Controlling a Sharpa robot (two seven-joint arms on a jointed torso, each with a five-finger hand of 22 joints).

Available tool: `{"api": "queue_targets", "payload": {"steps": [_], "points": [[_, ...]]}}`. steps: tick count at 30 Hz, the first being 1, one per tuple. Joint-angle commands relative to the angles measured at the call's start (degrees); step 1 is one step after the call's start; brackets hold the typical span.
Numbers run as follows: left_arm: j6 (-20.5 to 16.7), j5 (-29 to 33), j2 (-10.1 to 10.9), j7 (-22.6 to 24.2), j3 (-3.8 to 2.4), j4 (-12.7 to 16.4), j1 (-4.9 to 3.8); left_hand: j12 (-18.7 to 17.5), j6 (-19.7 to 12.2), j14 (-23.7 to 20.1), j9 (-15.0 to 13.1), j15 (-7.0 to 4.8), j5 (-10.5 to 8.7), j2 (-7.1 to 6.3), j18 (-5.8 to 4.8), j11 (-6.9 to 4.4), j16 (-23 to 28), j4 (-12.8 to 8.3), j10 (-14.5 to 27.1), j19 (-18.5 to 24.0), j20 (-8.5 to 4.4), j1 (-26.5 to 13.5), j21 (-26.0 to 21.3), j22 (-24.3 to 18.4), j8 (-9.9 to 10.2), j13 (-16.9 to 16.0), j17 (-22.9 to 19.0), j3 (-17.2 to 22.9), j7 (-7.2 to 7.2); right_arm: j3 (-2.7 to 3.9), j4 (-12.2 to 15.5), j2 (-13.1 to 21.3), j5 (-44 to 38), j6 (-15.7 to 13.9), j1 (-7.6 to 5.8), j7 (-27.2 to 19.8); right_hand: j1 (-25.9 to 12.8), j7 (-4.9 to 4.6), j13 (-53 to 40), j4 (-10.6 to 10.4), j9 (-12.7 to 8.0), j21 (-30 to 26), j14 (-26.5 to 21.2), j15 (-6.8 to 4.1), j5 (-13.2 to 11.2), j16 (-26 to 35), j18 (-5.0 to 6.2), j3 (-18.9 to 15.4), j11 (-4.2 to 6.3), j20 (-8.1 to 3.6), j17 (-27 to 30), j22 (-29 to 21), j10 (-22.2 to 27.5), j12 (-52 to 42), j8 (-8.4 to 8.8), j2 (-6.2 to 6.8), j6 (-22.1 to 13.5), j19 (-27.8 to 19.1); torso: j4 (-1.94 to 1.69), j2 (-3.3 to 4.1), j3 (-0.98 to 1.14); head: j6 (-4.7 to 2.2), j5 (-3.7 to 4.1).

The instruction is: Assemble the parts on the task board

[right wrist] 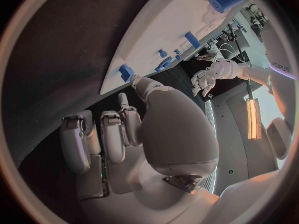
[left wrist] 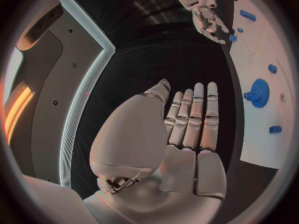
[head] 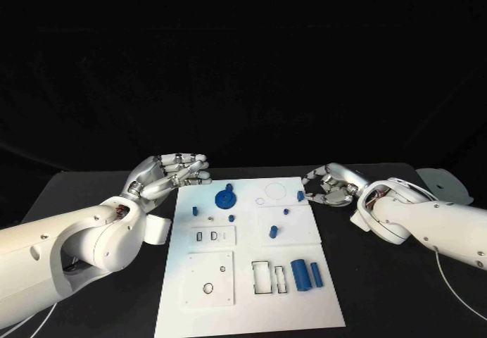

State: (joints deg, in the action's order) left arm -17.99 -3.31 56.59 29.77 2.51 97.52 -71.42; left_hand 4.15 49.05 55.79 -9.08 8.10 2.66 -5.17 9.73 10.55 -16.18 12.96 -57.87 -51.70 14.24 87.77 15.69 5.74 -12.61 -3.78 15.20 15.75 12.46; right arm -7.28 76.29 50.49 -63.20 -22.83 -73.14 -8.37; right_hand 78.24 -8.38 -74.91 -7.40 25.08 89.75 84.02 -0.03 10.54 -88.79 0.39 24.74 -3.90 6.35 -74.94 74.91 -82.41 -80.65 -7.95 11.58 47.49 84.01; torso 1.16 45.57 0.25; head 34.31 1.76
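A white task board (head: pixel 248 296) lies in the centre of the frame, scattered with blue parts. A blue gear (head: pixel 225 197) sits near its top. The left hand (head: pixel 167 176), upper left of the board, is released, holding nothing. At the board's upper right edge, the right hand (head: pixel 330 184) touches a small blue block (head: pixel 301 195) with its thumb.

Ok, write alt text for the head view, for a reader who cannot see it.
A white task board lies on a black table between two white robot arms, carrying small blue parts: a gear near its far end and two cylinders nearer the robot. The left hand and right hand sit at the board's far corners, holding nothing.
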Motion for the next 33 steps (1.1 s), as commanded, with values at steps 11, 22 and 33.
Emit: {"api": "queue_targets", "payload": {"steps": [11, 22, 33], "points": [[1.03, 0.17, -0.04, 0.45, -0.04, 0.03, -0.04, -0.30, 0.01, -0.20, 0.09, -0.02, 0.19, 0.10, 0.76, 0.24, 0.34, -0.06, -0.08, -0.40, 0.10, -0.48, -0.28, -0.09, 0.21, -0.06, 0.06, 0.35, 1.47, -0.05, -0.85, -1.02, -2.60, 1.68, 0.87, 1.69, 0.32, -0.44, -8.05, 0.19, 0.17, 0.25, 5.36, -0.21, 0.26, -0.24, -0.39, 0.04, -0.12, -0.45, -12.60, 15.09, -0.73, -0.62, -0.11, 0.01, 0.58, 5.99, 0.05, 0.02, 0.06, 0.52, -0.06], [1.05, 0.17, 0.02, 0.45, -0.04, 0.04, -0.05, -0.30, 0.01, -0.20, 0.09, -0.02, 0.19, 0.10, 0.76, 0.24, 0.34, -0.06, -0.08, -0.40, 0.10, -0.48, -0.28, -0.09, 0.21, -0.06, 0.06, 0.35, 1.47, -0.07, -0.89, -1.31, -3.12, 1.19, 1.25, 2.18, 0.05, -0.61, -8.22, 0.15, 0.35, 0.25, 5.38, -0.10, 0.33, -0.27, -0.39, 0.13, -0.27, -0.35, -12.66, 15.09, -0.92, -0.84, -0.42, -0.08, 1.39, 5.99, -0.05, 0.02, 0.07, 0.54, -0.01], [1.08, 0.17, 0.06, 0.40, -0.04, 0.06, -0.05, -0.30, 0.11, -0.14, 0.09, -0.05, 0.19, 0.02, 0.77, 0.20, 0.37, -0.06, -0.19, -0.44, 0.09, -0.55, -0.29, -0.15, 0.21, -0.07, 0.25, 0.59, 1.43, -0.07, -1.27, -2.05, -3.16, 0.63, 1.29, 2.67, -0.40, -0.64, -8.75, -0.07, 0.58, 0.25, 5.40, -0.06, 0.32, -0.30, -0.39, 0.61, -0.34, -0.26, -12.75, 15.09, -1.50, -1.54, -0.92, -0.80, 2.91, 5.99, -0.03, 0.07, 0.03, 0.72, -0.10]]}}
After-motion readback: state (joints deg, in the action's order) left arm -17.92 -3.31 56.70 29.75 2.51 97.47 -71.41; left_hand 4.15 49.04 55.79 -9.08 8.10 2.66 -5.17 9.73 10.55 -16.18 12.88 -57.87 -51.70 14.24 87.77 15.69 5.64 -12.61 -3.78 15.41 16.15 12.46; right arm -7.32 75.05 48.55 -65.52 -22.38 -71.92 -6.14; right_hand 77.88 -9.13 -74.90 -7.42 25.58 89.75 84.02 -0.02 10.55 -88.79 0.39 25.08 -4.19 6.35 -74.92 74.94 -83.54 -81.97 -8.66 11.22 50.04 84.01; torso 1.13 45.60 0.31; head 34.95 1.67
